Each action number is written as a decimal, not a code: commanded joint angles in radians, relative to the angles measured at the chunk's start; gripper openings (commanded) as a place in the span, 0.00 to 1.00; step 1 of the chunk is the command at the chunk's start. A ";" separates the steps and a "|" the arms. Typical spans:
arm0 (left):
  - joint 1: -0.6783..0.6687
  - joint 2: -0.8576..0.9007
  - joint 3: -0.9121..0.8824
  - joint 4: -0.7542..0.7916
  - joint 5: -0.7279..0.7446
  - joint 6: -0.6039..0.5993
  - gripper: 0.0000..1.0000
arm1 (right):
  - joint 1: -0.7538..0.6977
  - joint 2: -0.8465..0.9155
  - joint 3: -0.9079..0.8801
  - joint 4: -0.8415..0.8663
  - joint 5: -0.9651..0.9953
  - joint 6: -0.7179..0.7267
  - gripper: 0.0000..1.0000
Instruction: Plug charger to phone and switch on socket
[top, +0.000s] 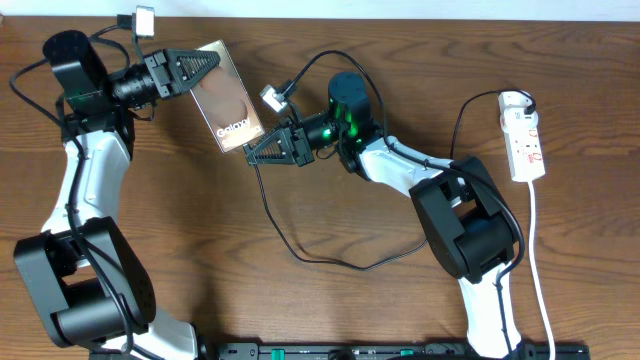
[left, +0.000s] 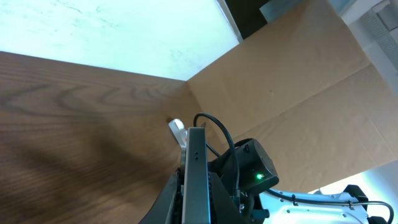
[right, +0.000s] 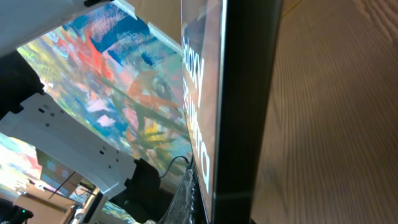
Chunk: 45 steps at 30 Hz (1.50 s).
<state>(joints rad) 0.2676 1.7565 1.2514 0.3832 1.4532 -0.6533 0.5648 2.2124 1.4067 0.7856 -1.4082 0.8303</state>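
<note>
The phone (top: 228, 95) is a bronze slab with white "Galaxy" text, held tilted above the table at the back left. My left gripper (top: 190, 72) is shut on its upper end, and its thin edge (left: 198, 174) stands between those fingers (left: 198, 208). My right gripper (top: 258, 152) is at the phone's lower end. In the right wrist view the phone (right: 205, 93) runs down past the shut fingers. The charger (top: 300, 255) loops from under my right gripper across the table to the socket (top: 527, 140). Its plug tip is hidden.
The socket's white cord (top: 537, 250) runs down the right side to the front edge. The right arm's base (top: 470, 230) stands by the charger's loop, and the left arm's base (top: 85, 290) is at the front left. A cardboard wall (left: 298, 81) stands at the table's right side.
</note>
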 joint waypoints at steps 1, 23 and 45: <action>-0.012 0.000 0.000 -0.007 0.084 0.006 0.07 | -0.010 -0.013 0.019 0.018 0.150 0.011 0.01; -0.012 0.000 0.000 -0.007 0.092 0.006 0.07 | -0.017 -0.013 0.019 0.018 0.148 0.011 0.22; 0.013 0.000 0.000 -0.016 0.002 0.013 0.07 | -0.018 -0.013 0.019 0.038 0.081 0.003 0.99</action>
<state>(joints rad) 0.2611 1.7565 1.2507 0.3698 1.4754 -0.6464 0.5526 2.2124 1.4082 0.8143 -1.3060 0.8471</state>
